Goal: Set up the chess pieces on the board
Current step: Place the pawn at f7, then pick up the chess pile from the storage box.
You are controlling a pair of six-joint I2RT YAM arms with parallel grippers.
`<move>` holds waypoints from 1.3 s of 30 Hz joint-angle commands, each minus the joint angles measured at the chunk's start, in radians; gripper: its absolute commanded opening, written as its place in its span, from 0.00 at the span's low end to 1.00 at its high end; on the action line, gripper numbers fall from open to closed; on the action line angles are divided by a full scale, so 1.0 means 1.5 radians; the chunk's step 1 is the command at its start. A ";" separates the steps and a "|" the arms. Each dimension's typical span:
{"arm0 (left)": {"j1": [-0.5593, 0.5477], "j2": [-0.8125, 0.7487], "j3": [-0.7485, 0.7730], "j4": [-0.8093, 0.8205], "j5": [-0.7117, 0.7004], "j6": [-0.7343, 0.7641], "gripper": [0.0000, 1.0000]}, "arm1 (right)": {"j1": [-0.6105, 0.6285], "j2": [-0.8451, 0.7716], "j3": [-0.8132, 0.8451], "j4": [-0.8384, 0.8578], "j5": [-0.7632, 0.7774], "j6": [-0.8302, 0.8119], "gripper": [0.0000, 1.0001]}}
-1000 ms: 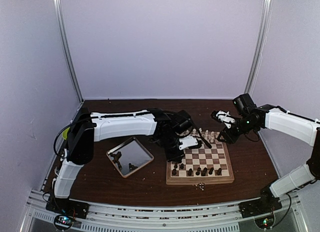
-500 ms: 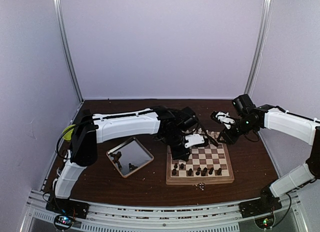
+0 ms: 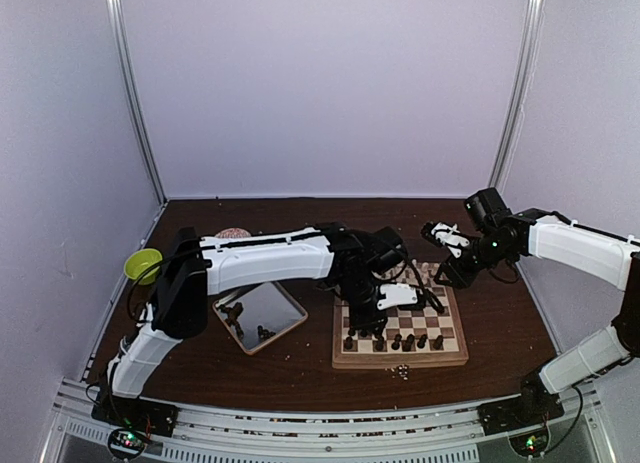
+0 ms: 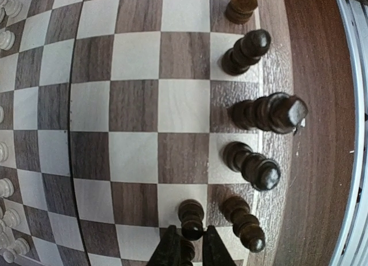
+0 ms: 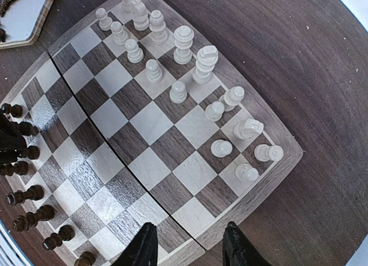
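Observation:
The board point(image 3: 400, 361) lies right of centre. Pale chess pieces point(image 5: 183, 45) fill its far rows, and dark chess pieces point(image 4: 270, 112) stand along its near edge. My left gripper point(image 4: 188, 251) hangs low over the board's near left part point(image 3: 385, 305), part open around a dark pawn point(image 4: 186, 250). Another dark pawn point(image 4: 191, 211) stands just ahead of its fingertips. My right gripper point(image 5: 190, 249) hovers open above the board's far right corner point(image 3: 442, 237), with nothing between its fingers.
A silver tray point(image 3: 285, 308) left of the board holds a few dark pieces point(image 3: 265, 332). A green bowl point(image 3: 143, 264) sits at the far left. Small beads point(image 3: 400, 371) lie on the table before the board. Enclosure walls surround the table.
My left arm has swung right and nearer, bringing its gripper from the middle of the board's left side to over its near left squares. The right arm has not moved.

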 commanded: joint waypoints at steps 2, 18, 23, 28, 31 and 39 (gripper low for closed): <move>-0.004 0.012 0.027 -0.010 -0.008 0.015 0.18 | -0.003 0.000 0.014 -0.002 -0.001 -0.008 0.40; 0.008 -0.099 -0.005 0.037 -0.021 0.010 0.27 | -0.003 -0.002 0.013 -0.003 -0.002 -0.009 0.40; 0.040 -0.192 -0.073 0.042 -0.051 -0.005 0.27 | -0.002 -0.003 0.014 -0.004 -0.007 -0.009 0.40; 0.106 -0.298 -0.202 0.066 -0.113 -0.070 0.29 | -0.003 -0.004 0.017 -0.006 -0.014 -0.012 0.40; 0.172 -0.346 -0.288 0.070 -0.091 -0.123 0.29 | -0.002 -0.008 0.017 -0.006 -0.025 -0.014 0.40; 0.226 -0.458 -0.523 0.079 -0.180 -0.194 0.29 | -0.003 0.008 0.021 -0.008 -0.039 -0.016 0.40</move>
